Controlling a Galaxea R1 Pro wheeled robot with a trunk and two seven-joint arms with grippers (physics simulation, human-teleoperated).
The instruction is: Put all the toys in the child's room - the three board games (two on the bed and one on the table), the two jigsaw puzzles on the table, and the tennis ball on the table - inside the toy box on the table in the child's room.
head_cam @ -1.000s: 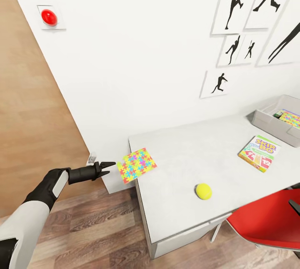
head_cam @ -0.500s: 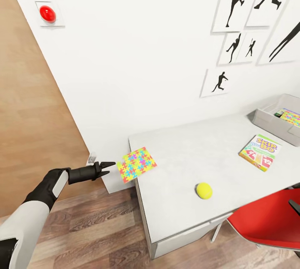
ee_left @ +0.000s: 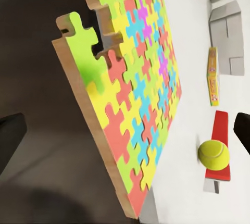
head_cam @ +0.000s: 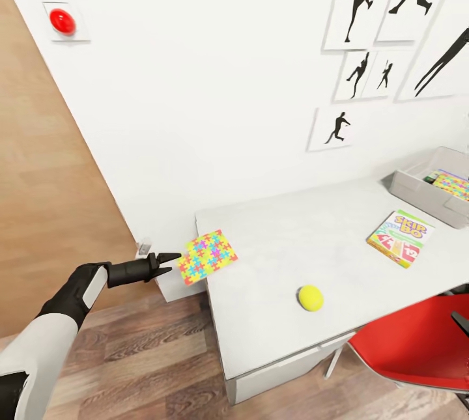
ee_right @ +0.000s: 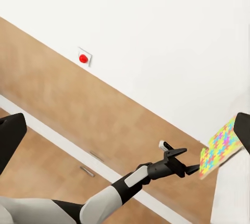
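Left gripper (head_cam: 174, 256) jaws apart beside jigsaw puzzle (head_cam: 207, 256) overhanging table (head_cam: 339, 264); right jaws apart, wrist view.

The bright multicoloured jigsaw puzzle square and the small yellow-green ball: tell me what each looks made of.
The multicoloured jigsaw puzzle square looks like wood or thick card: its cut edge shows plain brown under a matte printed face. The small yellow-green tennis ball looks felt-covered, with a dull, slightly fuzzy surface and a faint paler seam line, though a render leaves that open.
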